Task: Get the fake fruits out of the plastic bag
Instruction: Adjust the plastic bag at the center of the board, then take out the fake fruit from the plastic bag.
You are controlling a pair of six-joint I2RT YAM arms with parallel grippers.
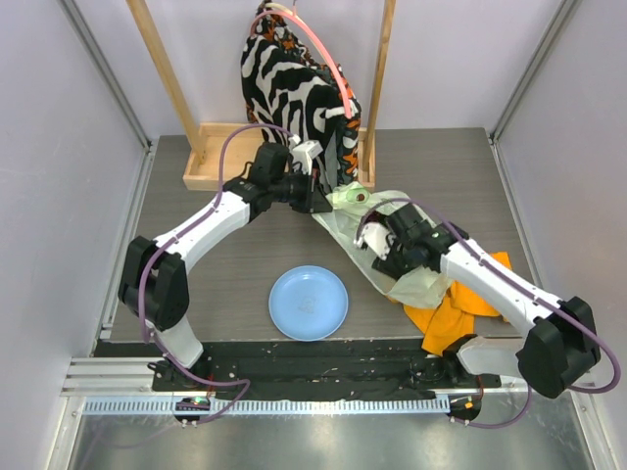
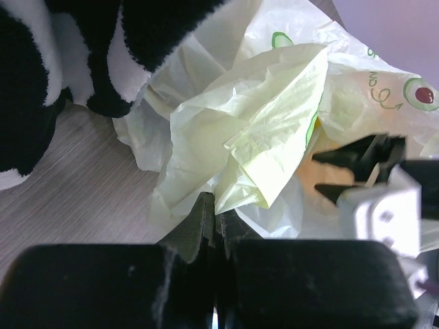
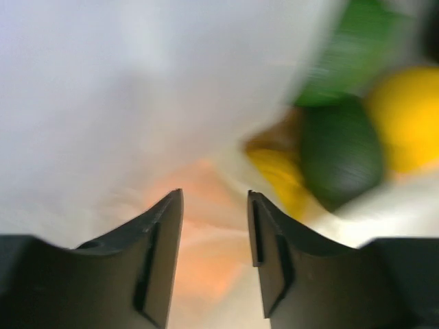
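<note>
- Grey wood-grain worktop [image 1: 196, 284], pale walls around it; a smooth light blue plate [image 1: 309, 302] sits near the middle of its near edge.
- The thin, crinkly plastic bag [image 2: 260, 123] lies right of centre, partly over a rumpled orange cloth [image 1: 470, 308].
- Left gripper [image 2: 214, 205] is clamped on a fold of the bag.
- Right gripper [image 3: 215, 195] stands parted, gripping nothing.
- Blurred fake fruits [image 3: 341, 154], green and yellow, sit amid the film, partly cut off.
</note>
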